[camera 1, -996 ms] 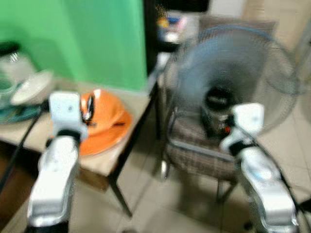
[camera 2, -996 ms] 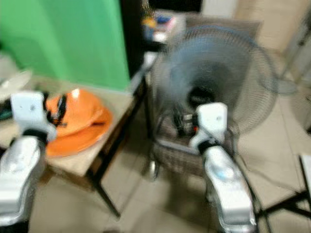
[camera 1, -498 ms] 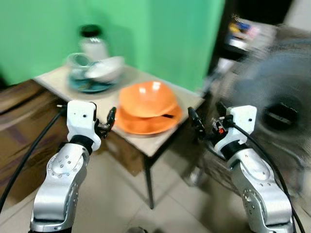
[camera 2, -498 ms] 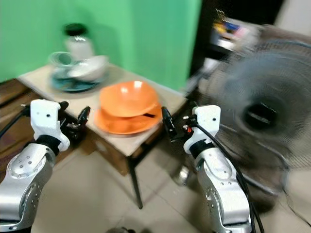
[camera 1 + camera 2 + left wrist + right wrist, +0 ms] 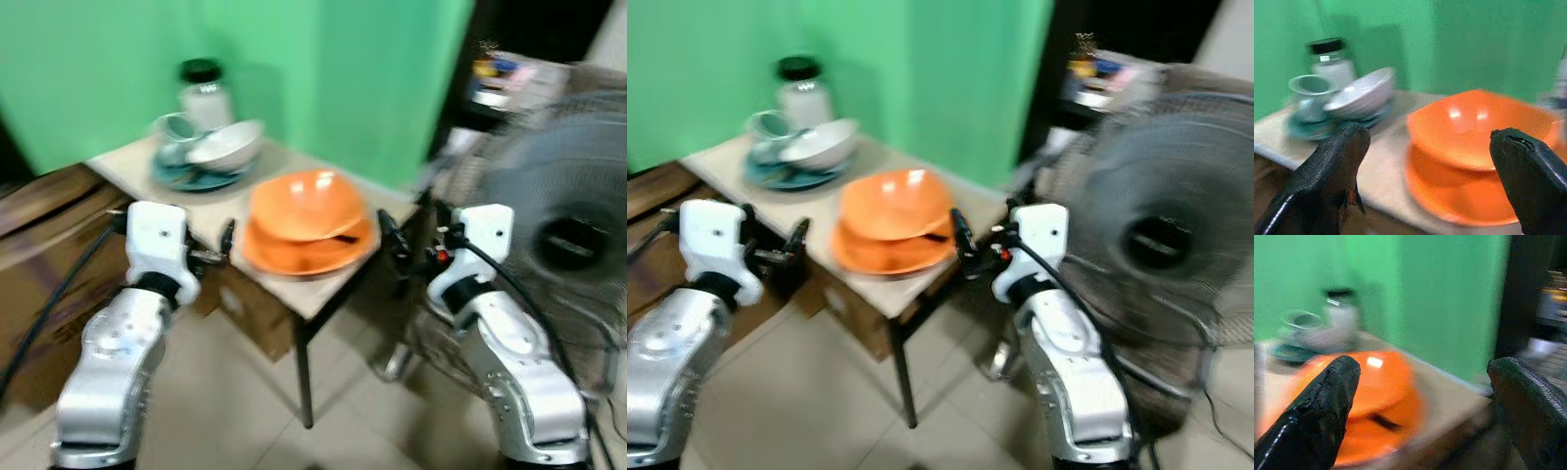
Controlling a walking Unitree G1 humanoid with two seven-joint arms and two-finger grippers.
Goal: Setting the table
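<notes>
An orange bowl (image 5: 302, 204) sits on an orange plate (image 5: 306, 253) near the front corner of a small beige table (image 5: 323, 290). A dark utensil (image 5: 343, 238) lies between bowl and plate. Farther back, a white bowl (image 5: 225, 147) and a pale teal cup (image 5: 174, 127) rest on a teal plate (image 5: 191, 176), with a black-lidded jar (image 5: 203, 90) behind. My left gripper (image 5: 223, 250) is open just left of the orange plate. My right gripper (image 5: 392, 240) is open at the table's right corner. In the left wrist view the orange bowl (image 5: 1476, 127) lies between the open fingers.
A green wall (image 5: 323, 69) backs the table. A large standing fan (image 5: 563, 230) stands to the right, close behind my right arm. Brown cardboard boxes (image 5: 44, 245) sit at the left beside the table. Tiled floor (image 5: 255, 411) lies in front.
The camera has swung left from the fan to the table over the last second, then steadied. Only the right gripper sits slightly closer to the orange dishes than half a second ago.
</notes>
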